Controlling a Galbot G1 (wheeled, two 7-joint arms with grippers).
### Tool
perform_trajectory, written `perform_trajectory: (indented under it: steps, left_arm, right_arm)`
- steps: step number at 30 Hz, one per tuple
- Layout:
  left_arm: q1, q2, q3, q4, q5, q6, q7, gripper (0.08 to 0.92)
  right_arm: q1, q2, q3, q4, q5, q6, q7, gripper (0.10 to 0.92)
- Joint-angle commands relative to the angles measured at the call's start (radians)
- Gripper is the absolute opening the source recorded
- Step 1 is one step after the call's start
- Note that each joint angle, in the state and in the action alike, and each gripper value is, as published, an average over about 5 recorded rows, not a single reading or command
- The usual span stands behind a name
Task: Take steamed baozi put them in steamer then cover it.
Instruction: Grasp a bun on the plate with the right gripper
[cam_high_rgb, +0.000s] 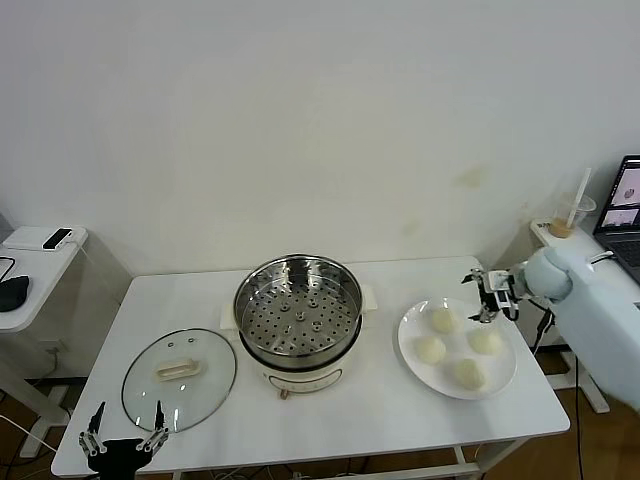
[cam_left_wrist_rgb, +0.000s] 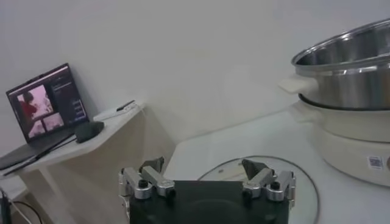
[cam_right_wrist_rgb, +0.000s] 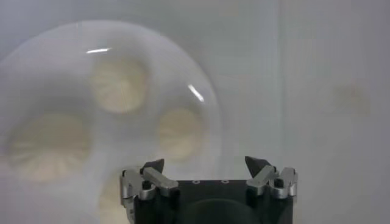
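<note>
Right gripper (cam_high_rgb: 490, 297): jaws spread wide and empty, hanging over the far rim of the white plate (cam_high_rgb: 505, 378), just above the buns and touching none.
Steamed baozi (cam_high_rgb: 430, 349): four cream-white buns lying apart on the plate, to the right of the pot; the far two lie nearest the right gripper's fingers, one on either side below it.
Steamer (cam_high_rgb: 298, 313): shiny pot with its perforated tray bare, on a cream base at the table's middle, uncovered, well left of the right gripper.
Cover (cam_high_rgb: 180, 378): glass lid flat on the table, handle up, just left of the pot.
Left gripper (cam_high_rgb: 124, 436): wide open, holding nothing, high above the table's near edge just in front of the lid.
</note>
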Motion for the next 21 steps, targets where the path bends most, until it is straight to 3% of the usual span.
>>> perform_trajectory:
  steps: [1, 21]
  left_arm:
    - [-0.002, 0.000, -0.003, -0.001, -0.005, 0.004, 0.002, 0.823]
    - [-0.002, -0.003, -0.027, 0.020, 0.003, -0.001, 0.005, 0.823]
  right_arm:
    - [0.103, 0.089, -0.143, -0.172, -0.019, 0.019, -0.043, 0.823]
    - [0.089, 0.231, -0.118, -0.313, -0.070, 0.021, 0.008, 0.822]
